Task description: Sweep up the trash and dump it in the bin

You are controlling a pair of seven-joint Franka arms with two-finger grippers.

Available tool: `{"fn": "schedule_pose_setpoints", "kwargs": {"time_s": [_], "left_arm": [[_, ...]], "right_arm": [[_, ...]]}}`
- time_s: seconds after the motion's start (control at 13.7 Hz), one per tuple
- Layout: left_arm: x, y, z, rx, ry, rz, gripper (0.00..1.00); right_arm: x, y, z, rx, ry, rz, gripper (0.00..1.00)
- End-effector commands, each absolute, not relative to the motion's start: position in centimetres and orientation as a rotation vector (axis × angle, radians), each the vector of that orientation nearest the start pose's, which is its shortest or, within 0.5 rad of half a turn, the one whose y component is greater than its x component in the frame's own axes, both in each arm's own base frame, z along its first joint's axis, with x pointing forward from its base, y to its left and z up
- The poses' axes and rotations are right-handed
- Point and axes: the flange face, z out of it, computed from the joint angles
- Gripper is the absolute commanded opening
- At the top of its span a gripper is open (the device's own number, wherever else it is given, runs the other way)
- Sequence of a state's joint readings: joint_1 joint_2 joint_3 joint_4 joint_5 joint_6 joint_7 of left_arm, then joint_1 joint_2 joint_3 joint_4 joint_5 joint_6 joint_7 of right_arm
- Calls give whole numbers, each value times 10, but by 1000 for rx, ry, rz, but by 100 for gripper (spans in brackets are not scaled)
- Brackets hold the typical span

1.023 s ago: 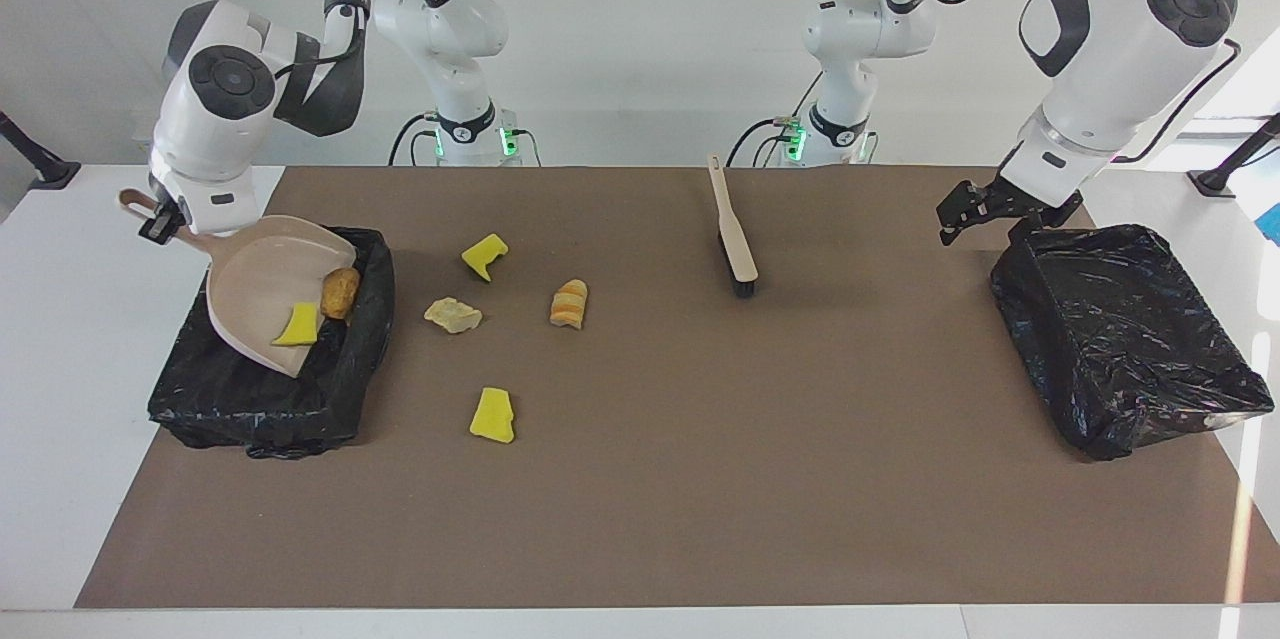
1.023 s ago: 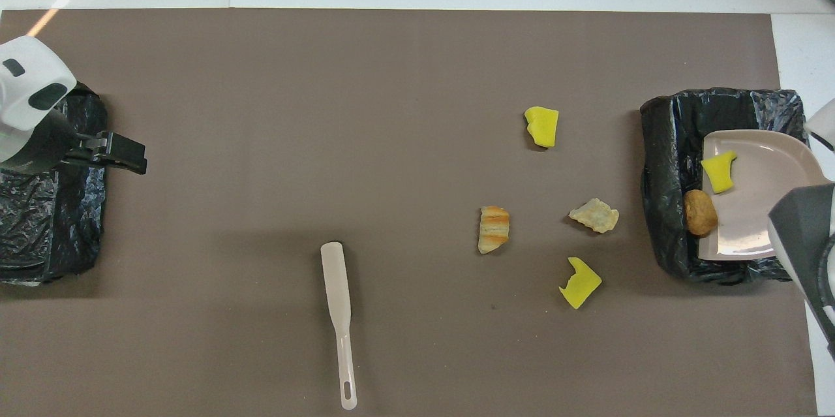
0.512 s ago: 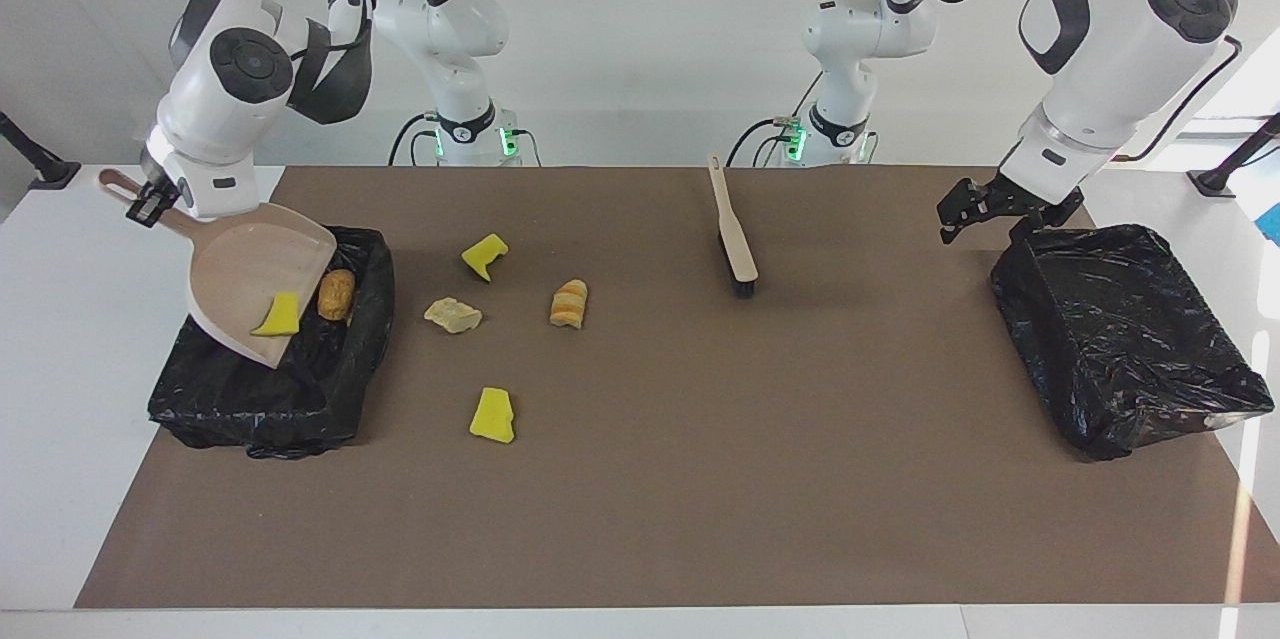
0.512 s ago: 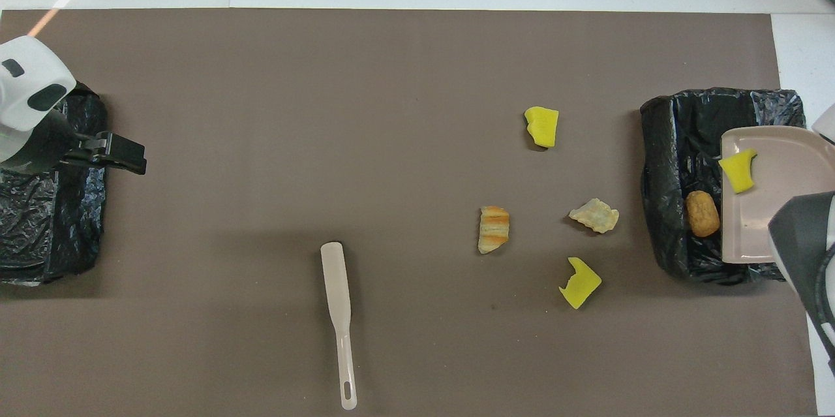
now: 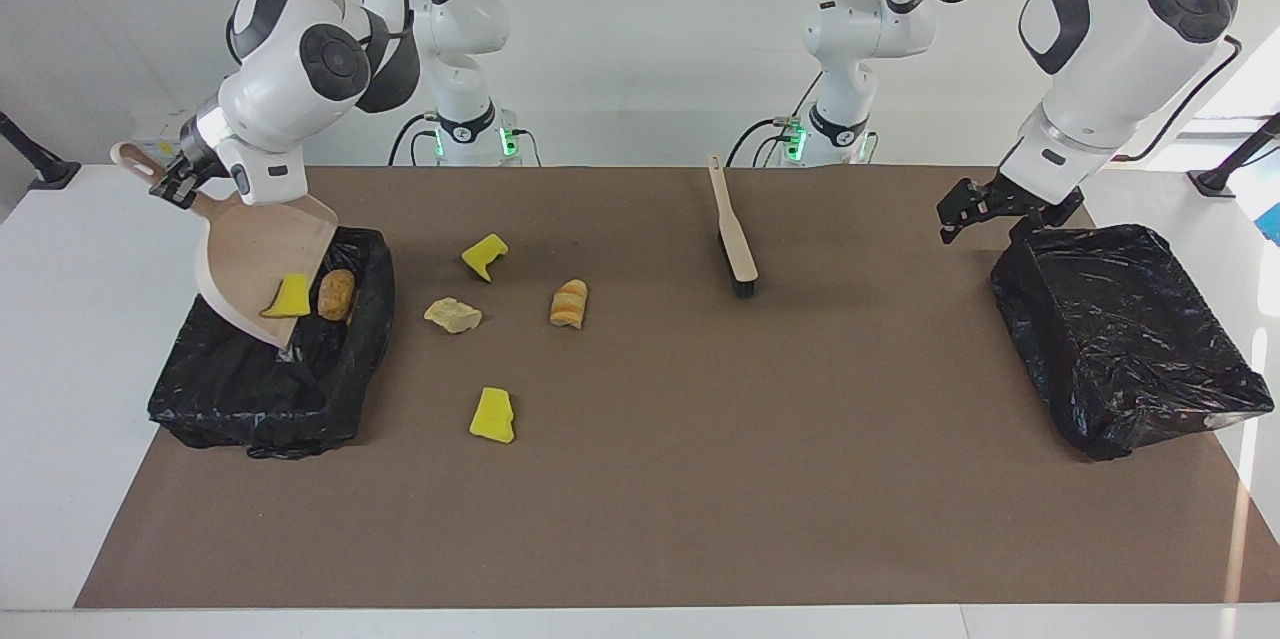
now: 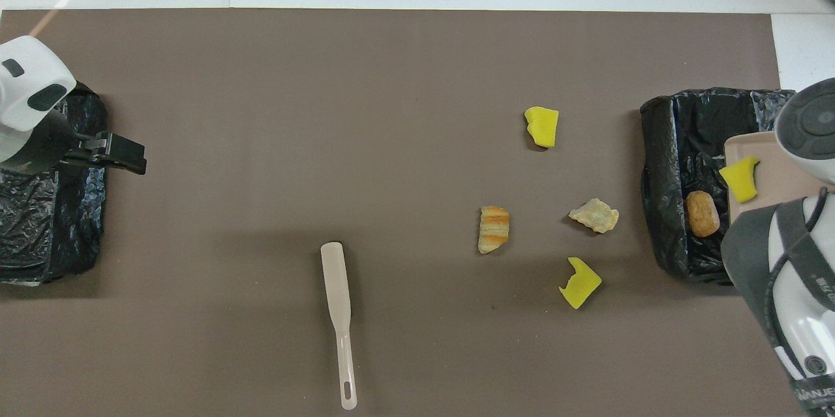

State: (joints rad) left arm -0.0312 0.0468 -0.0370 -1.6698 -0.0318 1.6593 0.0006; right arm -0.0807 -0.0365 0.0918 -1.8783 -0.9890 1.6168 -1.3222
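Now: bread roll (image 5: 337, 294) in bin (image 5: 200, 399) under tilted dustpan (image 5: 258, 259) w/ sponge chunk (image 5: 290, 297), handle clamped by right gripper (image 5: 172, 187).

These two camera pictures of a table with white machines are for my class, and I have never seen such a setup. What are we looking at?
Two white robot arms work at a table covered by a brown mat. One picture faces the robots from across the table; the other looks down from above their end.

The right gripper is shut on the handle of a beige dustpan, tilted over a black-lined bin. A yellow sponge chunk is on the pan's lip, and a tan roll lies in the bin beside it.

The left gripper waits, open and empty, by a second black-lined bin.

On the mat lie four pieces of trash: two yellow sponge chunks, a pale lump and a striped roll. A brush lies unused nearer the robots.
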Motion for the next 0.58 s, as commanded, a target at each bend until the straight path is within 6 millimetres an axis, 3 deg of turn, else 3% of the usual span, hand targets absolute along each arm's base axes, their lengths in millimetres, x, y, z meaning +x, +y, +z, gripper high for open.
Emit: {"fn": "schedule_pose_setpoints", "kwargs": {"time_s": [0.0,0.15,0.29,0.51], "left_arm": [[569,-39,563,-3154,123,83,100],[570,-38,562,-3154,121,85,100],[570,-38,562,-3154,121,85,100],[570,-38,562,-3154,121,85,100]], "right_arm": [[526,-77,553,1630,1538,-993,0],[528,-57,557,1585,1524,-981,0],[524,-57,557,1578,1476,-993,0],[516,-17,544,1487,1440,-1004,0]]}}
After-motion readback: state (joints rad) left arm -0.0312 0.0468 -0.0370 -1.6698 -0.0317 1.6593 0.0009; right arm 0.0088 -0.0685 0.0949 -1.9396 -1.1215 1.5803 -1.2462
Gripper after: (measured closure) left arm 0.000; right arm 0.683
